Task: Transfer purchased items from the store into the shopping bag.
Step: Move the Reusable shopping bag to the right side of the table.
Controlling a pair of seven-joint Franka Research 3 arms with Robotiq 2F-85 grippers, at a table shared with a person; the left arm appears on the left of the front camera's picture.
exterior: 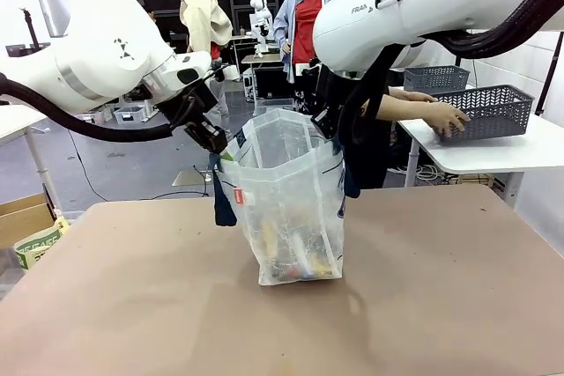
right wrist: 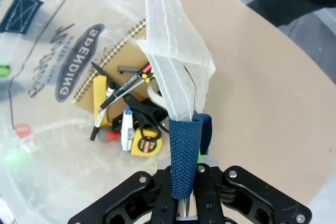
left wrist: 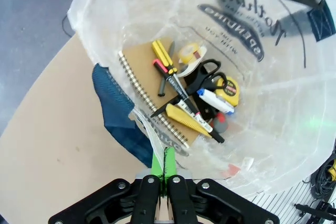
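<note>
The translucent shopping bag (exterior: 291, 209), navy-handled and dark-printed, stands centred on the worktop (exterior: 132, 305), colourful items (left wrist: 194, 98) at its bottom. The left end effector (left wrist: 164, 169) pinches its rim tight, the right end effector (right wrist: 185, 184) its handle (right wrist: 184, 150).

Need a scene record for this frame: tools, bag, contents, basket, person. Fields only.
left tool: shut on the rim of the shopping bag
right tool: shut on the bag's navy handle, opposite side
bag state: upright on the table, mouth held open
purchased items: at the bag's bottom; spiral notebook, scissors, yellow tape measure, pens among them
basket: on the white side table at far right, apart from the bag
person's hand: at the basket
</note>
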